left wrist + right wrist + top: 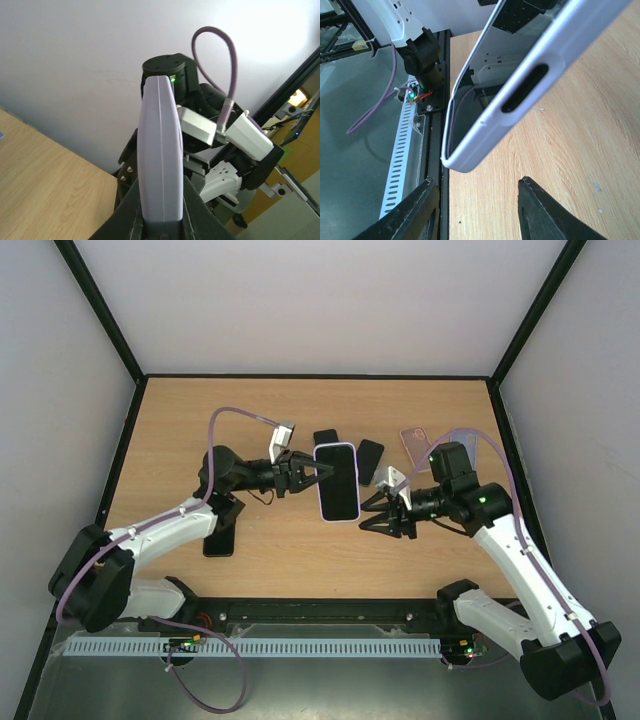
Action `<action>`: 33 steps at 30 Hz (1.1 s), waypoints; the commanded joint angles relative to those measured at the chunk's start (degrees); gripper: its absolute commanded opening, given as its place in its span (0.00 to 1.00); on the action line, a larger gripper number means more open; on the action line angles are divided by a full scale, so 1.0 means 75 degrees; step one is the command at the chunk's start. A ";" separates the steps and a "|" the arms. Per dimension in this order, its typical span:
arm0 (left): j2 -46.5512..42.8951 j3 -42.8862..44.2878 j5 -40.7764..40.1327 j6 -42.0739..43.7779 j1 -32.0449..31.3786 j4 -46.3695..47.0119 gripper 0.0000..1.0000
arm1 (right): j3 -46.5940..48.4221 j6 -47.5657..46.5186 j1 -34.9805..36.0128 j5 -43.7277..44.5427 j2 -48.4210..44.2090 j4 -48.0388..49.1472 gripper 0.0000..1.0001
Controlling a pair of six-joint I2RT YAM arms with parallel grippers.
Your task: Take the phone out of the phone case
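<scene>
The phone point(338, 483), its black screen up, sits inside a pale lavender phone case point(337, 447) held above the table centre. My left gripper point(311, 472) is shut on the case's left long edge. In the left wrist view the case point(160, 145) stands edge-on, pinched between both black fingers point(200, 212). My right gripper point(364, 517) stands open by the case's near right corner. In the right wrist view the case point(535, 70), with its oval port slot, hangs just above the open fingers point(545, 210), apart from them; the dark screen point(470, 107) shows inside the rim.
Two bare black phones point(326, 437) point(370, 460) lie behind the held one. A clear pinkish case point(417, 446) lies at the back right. Another black phone point(219, 539) rests under the left arm. Black frame rails edge the table point(180, 440).
</scene>
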 commanded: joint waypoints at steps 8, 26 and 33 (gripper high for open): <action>0.0098 0.0157 0.0163 -0.0554 -0.0027 0.1362 0.03 | 0.0394 -0.0021 0.0052 -0.0598 0.0159 -0.0111 0.43; 0.0270 0.0416 0.0400 -0.0450 -0.0256 0.1065 0.03 | 0.0488 -0.0449 0.0076 0.0055 0.0088 0.0005 0.12; 0.0250 0.0680 0.0715 -0.0966 -0.0489 0.0923 0.03 | 0.0469 -0.1211 0.0076 0.0751 0.0161 -0.0052 0.06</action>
